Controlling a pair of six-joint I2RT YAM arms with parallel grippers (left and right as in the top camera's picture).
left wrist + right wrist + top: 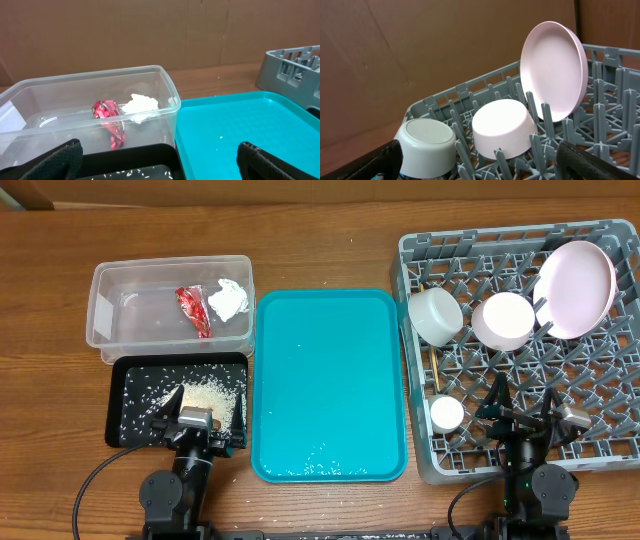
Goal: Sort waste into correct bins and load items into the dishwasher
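The red wrapper (194, 310) and white napkin (227, 299) lie in the clear tub (120, 285); both show in the left wrist view, wrapper (107, 111) and napkin (140, 105). Rice (210, 395) lies in the black tray (125, 370). The grey rack (600, 420) holds the pale plate (577, 288) on edge, the pinkish bowl (503, 319), the white bowl (435, 314), the small cup (447, 413) and chopsticks (435, 368). My left gripper (198, 423) is open and empty over the black tray's front. My right gripper (524, 416) is open and empty over the rack's front.
The teal serving tray (330, 380) lies between the bins and the rack, with a few rice grains (320, 465) near its front edge. No stray grains show on the wooden table (320, 240) by the black tray.
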